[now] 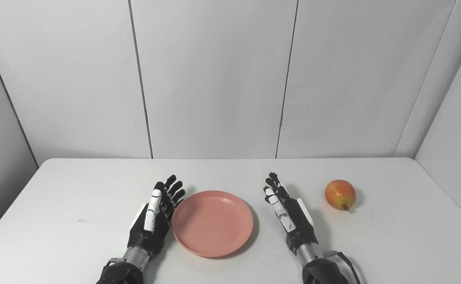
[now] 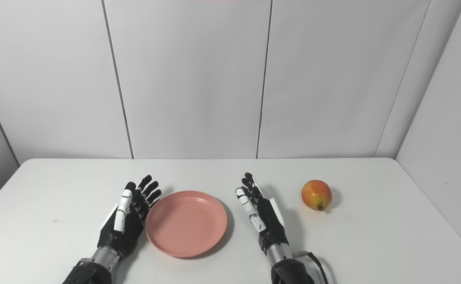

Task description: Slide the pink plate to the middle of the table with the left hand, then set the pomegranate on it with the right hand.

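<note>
A pink plate (image 1: 212, 223) lies flat near the middle of the white table (image 1: 76, 189), toward the front edge, with nothing on it. My left hand (image 1: 155, 215) stands open just left of the plate, its fingertips close to the plate's rim; contact cannot be made out. My right hand (image 1: 287, 215) is open to the right of the plate, a short gap away, palm facing inward. The pomegranate (image 1: 340, 194), red and yellow, rests on the table right of the right hand, apart from it.
Pale wall panels (image 1: 214, 79) close off the table at the back and angle in at both sides. A cable (image 1: 349, 262) trails from the right wrist near the front edge.
</note>
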